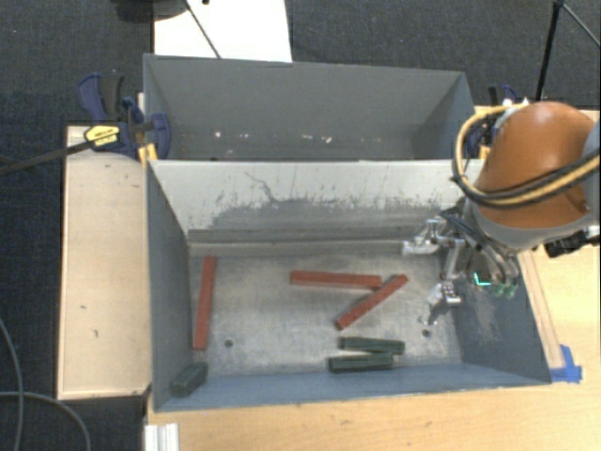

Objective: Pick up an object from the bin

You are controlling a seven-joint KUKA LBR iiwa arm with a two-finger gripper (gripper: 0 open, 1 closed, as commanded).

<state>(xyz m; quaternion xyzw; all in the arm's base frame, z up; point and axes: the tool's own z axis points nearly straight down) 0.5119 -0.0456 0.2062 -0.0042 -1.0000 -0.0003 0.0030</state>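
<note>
My gripper (438, 306) hangs low at the right end of the bin, just above the floor. Nearest to it, on its left, a red-brown bar (372, 301) lies slanted, its upper end pointing toward the gripper. Another red-brown bar (335, 278) lies flat beside that one, further left. Below and left of the gripper, two dark green bars (371, 346) (361, 364) lie side by side near the front wall. Nothing shows in the gripper.
A third red-brown bar (204, 303) lies along the left wall. A short dark green block (189, 378) sits in the front left corner. The arm's orange cover and cables overhang the bin's right rim.
</note>
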